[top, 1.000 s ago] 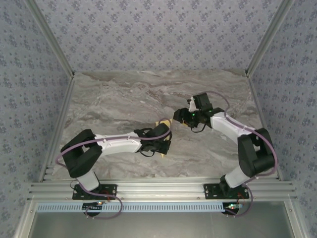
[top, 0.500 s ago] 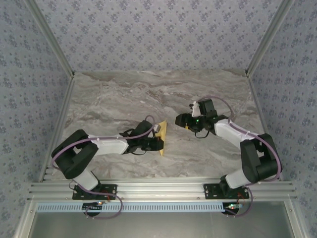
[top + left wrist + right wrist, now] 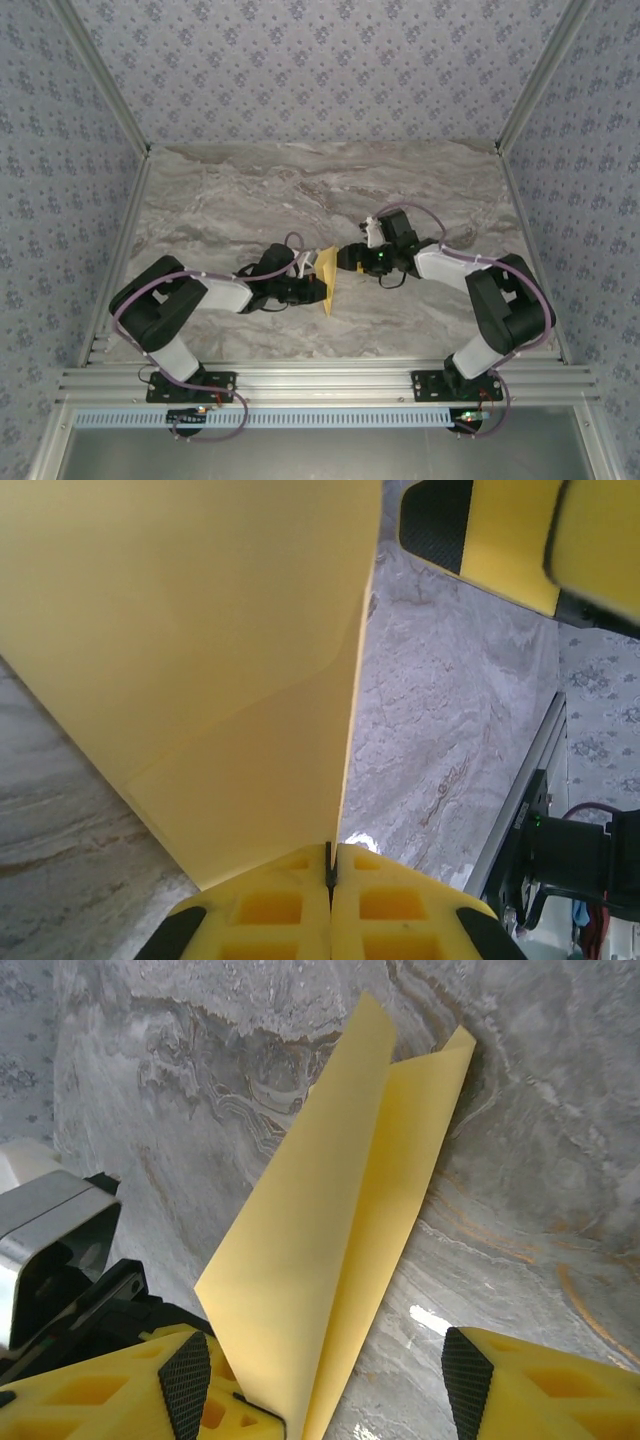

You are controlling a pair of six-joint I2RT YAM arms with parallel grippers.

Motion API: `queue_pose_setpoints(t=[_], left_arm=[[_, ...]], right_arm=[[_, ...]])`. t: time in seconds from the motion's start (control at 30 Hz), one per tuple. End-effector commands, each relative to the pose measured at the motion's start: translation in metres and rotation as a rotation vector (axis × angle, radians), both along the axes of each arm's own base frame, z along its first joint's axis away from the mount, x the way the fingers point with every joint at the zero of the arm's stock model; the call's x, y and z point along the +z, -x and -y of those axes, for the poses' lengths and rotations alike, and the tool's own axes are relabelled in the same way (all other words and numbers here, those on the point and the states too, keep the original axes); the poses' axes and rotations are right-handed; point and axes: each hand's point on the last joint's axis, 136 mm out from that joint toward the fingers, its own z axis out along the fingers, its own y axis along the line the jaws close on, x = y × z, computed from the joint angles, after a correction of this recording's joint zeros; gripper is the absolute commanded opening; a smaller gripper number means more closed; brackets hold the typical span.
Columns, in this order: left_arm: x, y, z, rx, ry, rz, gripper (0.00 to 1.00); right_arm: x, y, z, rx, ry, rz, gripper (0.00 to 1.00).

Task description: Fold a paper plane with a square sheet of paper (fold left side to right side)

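Note:
The square sheet of paper (image 3: 326, 278) is yellow-orange and folded along a long crease into two narrow leaves. It stands on edge above the marble table. My left gripper (image 3: 312, 289) is shut on its lower end; in the left wrist view the yellow jaws (image 3: 330, 865) pinch the paper (image 3: 200, 660) at the crease. My right gripper (image 3: 346, 258) is open just right of the paper. In the right wrist view the paper (image 3: 340, 1230) rises between that gripper's (image 3: 325, 1385) spread pads, touching neither as far as I can tell. The left gripper's body (image 3: 55, 1250) shows behind it.
The grey marble table (image 3: 240, 200) is walled by patterned panels at the back and sides. An aluminium rail (image 3: 320, 382) with both arm bases runs along the near edge. The right arm's elbow (image 3: 505, 305) stands at the right.
The right gripper has swung left and nearer until it stands against the paper. The left gripper has shifted slightly, and the paper now stands more on edge.

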Motion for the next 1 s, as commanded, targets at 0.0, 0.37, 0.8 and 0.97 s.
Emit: queue_pose_setpoints(t=[0.0,0.37,0.8,0.97], left_arm=[[0.008,-0.004,0.007,-0.021,0.062,0.012,0.05],[-0.001,-0.006,0.005,0.001,0.065,-0.006,0.03],[-0.008,-0.006,0.001,0.027,0.056,-0.021,0.03],[-0.009,-0.006,0.000,0.031,0.052,-0.019,0.04]], right_arm=[[-0.009,0.002,-0.005,0.025,0.006,0.011,0.66],[-0.027,0.000,-0.019,0.025,0.026,-0.021,0.62],[-0.039,-0.006,-0.025,-0.013,0.060,-0.070,0.57],[-0.044,-0.006,-0.025,-0.016,0.091,-0.091,0.56]])
